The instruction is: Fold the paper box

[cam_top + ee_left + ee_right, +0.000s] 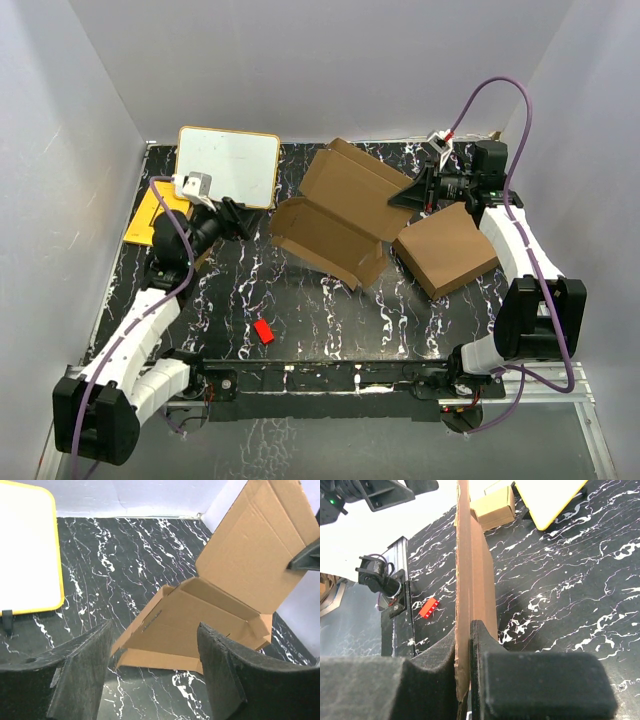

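The paper box (335,215) is a thin brown mailer hanging open in the air above mid-table, its lid raised toward the back right. In the left wrist view the box (200,625) shows its tray with a side flap and the lid standing above. My right gripper (412,195) is shut on the edge of the lid, which runs edge-on between its pads in the right wrist view (465,630). My left gripper (243,218) is open and empty, a short way left of the box, its fingers (85,675) wide apart and pointing at the box's near left corner.
A larger plain brown box (446,250) lies right of the mailer. A white board with a yellow rim (228,165) stands at the back left, over an orange sheet (152,215). A small red brick (264,331) lies near the front. A small chunky brown box (494,507) shows far off.
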You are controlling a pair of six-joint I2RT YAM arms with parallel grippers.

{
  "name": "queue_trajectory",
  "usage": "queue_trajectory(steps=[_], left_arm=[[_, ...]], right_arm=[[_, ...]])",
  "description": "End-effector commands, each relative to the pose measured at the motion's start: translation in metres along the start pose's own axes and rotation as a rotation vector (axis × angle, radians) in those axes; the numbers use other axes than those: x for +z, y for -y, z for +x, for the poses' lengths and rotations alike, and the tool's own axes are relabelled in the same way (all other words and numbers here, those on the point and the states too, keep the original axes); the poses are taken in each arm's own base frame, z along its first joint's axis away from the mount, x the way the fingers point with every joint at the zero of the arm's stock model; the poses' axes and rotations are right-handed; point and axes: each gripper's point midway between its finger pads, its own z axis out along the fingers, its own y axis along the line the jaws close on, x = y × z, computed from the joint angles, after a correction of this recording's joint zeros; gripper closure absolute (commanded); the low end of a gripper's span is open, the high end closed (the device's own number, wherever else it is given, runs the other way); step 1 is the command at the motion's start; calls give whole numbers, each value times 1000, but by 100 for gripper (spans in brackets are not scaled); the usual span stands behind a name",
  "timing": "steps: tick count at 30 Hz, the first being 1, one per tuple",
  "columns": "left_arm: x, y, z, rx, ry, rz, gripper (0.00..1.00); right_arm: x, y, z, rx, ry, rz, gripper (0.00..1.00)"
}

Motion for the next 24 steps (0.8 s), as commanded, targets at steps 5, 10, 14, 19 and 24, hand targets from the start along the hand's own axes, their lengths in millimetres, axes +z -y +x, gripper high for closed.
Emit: queue_trajectory(steps=[5, 10, 14, 19, 24], left_arm=[[11, 20, 16, 54, -221, 138, 46], [20, 19, 9, 99, -263, 132, 54], [25, 22, 14, 45, -277, 147, 53], [27, 17, 19, 42, -229, 107, 52], [34, 23, 28, 45, -262, 130, 53]], right_arm=[[-3, -15, -9, -117, 23, -56, 92], [-3, -16, -8, -120, 23, -65, 92], [-3, -18, -8, -121, 23, -71, 92], [-3, -18, -6, -117, 21, -78, 92], [-3, -18, -3, -104, 18, -97, 92]])
